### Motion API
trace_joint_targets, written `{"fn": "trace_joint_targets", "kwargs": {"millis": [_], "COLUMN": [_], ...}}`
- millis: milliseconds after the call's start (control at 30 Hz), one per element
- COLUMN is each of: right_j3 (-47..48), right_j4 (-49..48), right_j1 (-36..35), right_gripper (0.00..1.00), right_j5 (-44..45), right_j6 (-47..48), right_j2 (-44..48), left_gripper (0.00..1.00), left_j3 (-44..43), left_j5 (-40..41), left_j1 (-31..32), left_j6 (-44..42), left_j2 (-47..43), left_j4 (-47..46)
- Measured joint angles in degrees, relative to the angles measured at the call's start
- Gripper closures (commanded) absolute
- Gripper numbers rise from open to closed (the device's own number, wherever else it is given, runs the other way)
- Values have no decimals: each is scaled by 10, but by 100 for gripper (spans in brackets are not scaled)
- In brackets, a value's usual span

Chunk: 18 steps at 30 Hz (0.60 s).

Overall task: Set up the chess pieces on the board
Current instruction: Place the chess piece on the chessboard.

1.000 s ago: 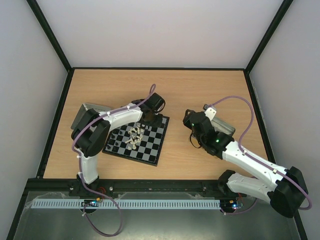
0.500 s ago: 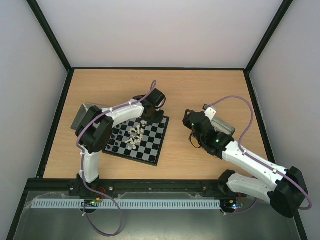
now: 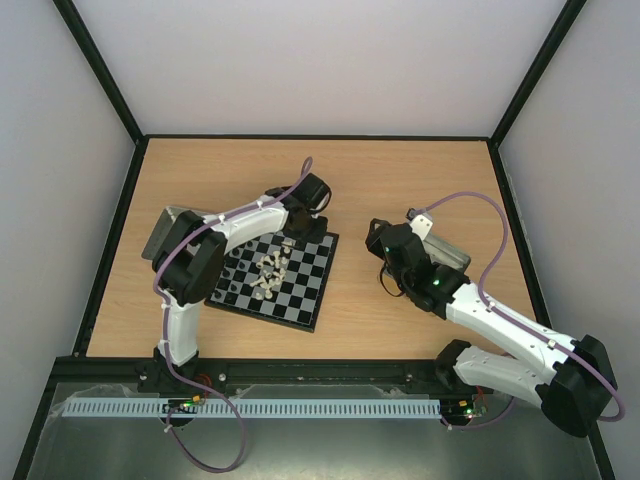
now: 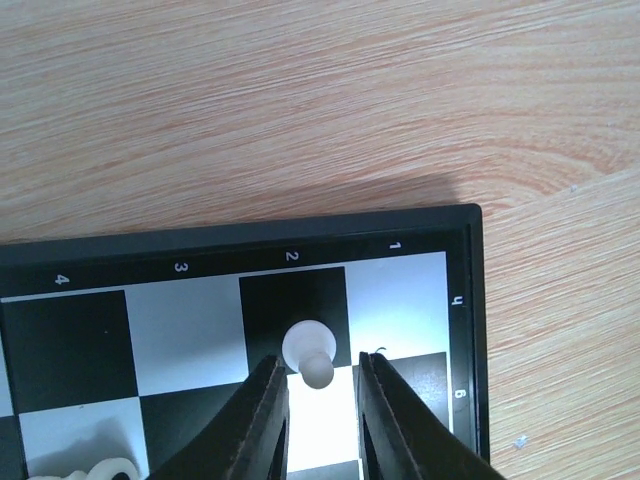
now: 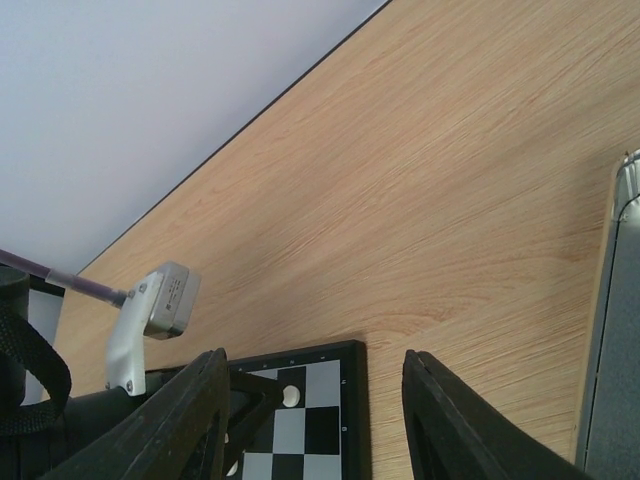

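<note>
**Trainee:** What were the surface and the room?

**Technician:** A light wood table [image 3: 400, 180] stood inside a black frame with plain pale walls. The board [image 3: 300, 290] lay toward 8 o'clock from the table's centre. A silver tin [image 3: 447, 254] sat beside the right arm.

**Trainee:** What was the state of the end effectors?

**Technician:** The left gripper [image 4: 319, 362] hung over the board's 1 o'clock corner. Its fingers were a little apart on either side of a white pawn [image 4: 310, 345], with a visible gap on each side. The pawn stood upright on a dark square next to the rim. The right gripper [image 5: 312, 358] was spread wide and held nothing. It was at 3 o'clock from the board.

**Trainee:** What could have gone wrong?

**Technician:** Probably two things:

1. **Pawn tipped.** If the left arm rose off-axis, a finger could clip the pawn's head and knock it over or off its square.
2. **Neighbours scattered.** The cream pieces [image 3: 268, 272] were bunched mid-board. A pick there risked knocking the pieces next to the target.
</note>
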State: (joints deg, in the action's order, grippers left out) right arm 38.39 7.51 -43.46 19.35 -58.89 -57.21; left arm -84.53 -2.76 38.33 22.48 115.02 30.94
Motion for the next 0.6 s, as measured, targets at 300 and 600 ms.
{"fn": "trace_joint_targets", "kwargs": {"millis": [300,600], "right_j3": [0,18], "right_j4": [5,17], "right_j1": [0,0], "right_gripper": [52,45], "right_j5": [-12,-70], "right_j6": [2,45], "right_j2": [7,-9], "left_gripper": [65,62], "left_j3": [-7,109], "left_j5": [0,47], "left_j1": [-1,-1], "left_j6": [-2,22], "left_j2": [-3,-207], "left_j4": [6,-16]}}
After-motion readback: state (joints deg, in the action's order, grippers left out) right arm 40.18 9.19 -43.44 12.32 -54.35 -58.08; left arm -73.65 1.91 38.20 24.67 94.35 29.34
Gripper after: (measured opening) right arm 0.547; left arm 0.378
